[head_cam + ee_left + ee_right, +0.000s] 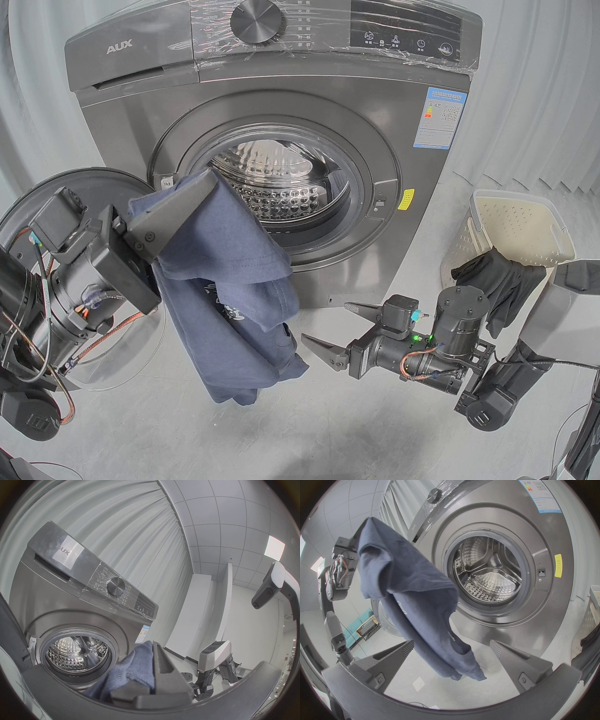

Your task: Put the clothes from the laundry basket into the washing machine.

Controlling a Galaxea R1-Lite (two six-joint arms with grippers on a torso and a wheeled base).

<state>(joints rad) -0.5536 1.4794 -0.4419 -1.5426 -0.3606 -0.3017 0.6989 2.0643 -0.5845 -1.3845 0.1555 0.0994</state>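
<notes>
One navy shirt (231, 294) hangs from the left gripper (197, 190), whose jaws are closed on a fold of it, just in front of the washing machine (387, 112) opening, with the door (87, 187) swung wide. Most of the cloth dangles below the drum (281, 181) lip, so if pushed in as it is, the tail would likely snag on the rim and spill out. The right gripper (325, 322) sits low, jaws spread wide and holding nothing. A black garment (500, 281) (presumably next) drapes over the laundry basket (531, 212) rim. The left wrist view confirms the pinch, while the right wrist view looks deep into the drum, where no clothes are visible.
</notes>
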